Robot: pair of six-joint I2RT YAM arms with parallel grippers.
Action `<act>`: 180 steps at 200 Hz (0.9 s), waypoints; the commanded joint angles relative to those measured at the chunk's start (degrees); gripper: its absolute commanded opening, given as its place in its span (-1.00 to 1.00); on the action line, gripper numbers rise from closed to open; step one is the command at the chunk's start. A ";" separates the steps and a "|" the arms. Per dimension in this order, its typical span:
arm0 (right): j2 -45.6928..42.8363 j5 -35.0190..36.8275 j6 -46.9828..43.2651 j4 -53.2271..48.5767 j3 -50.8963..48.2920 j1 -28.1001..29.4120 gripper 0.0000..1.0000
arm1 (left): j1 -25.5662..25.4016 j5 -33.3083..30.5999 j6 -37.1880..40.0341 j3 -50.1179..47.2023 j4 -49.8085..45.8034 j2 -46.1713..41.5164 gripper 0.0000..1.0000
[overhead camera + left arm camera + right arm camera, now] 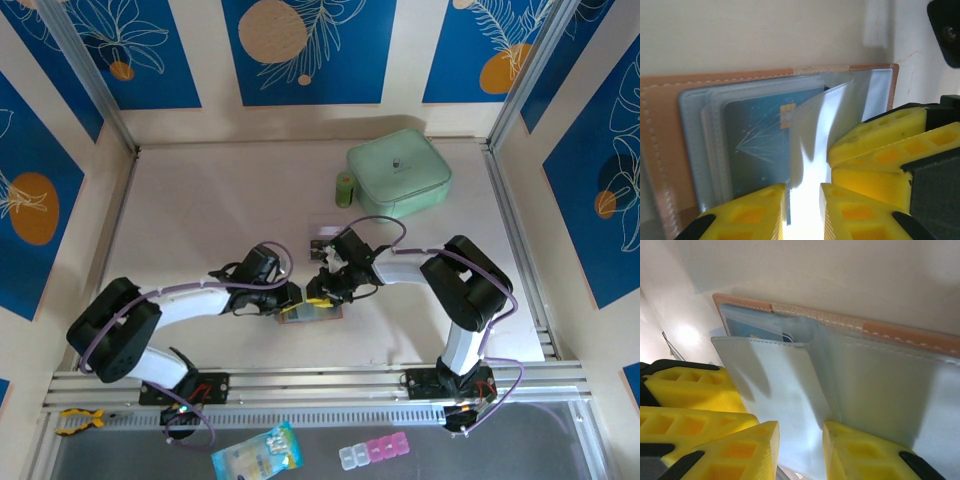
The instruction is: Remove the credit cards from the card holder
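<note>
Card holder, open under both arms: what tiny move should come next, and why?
Probably ease the left jaws onto the edge of the blue card to pinch it out. The card holder lies open, that card sits in a clear pocket, and those jaws straddle a lifted clear leaf.

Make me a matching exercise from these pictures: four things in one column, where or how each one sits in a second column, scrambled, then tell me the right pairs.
Things:
1. tan-brown leather bifold card holder
2. blue credit card with a gold chip
3. mint-green square zip pouch
4. small green cylinder

Places or states:
A. beside the pouch's left edge
B. tucked inside a clear sleeve
C. lying spread open, inner sleeves facing up
D. at the back of the table, just right of centre

Pairs: 1-C, 2-B, 3-D, 4-A
</note>
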 commanded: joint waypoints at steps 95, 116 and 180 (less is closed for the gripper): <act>-9.71 2.77 -0.31 -4.51 -2.67 -2.46 -0.33 | -1.03 1.26 0.17 5.71 -1.83 0.09 -0.53; -11.67 3.09 -0.86 -5.47 -3.17 -3.60 -0.33 | -1.44 1.48 0.47 6.98 -2.21 0.99 -0.52; -16.66 3.80 -2.81 -8.90 -4.42 -7.02 -0.32 | -3.04 2.12 0.62 11.14 -1.83 5.81 -0.51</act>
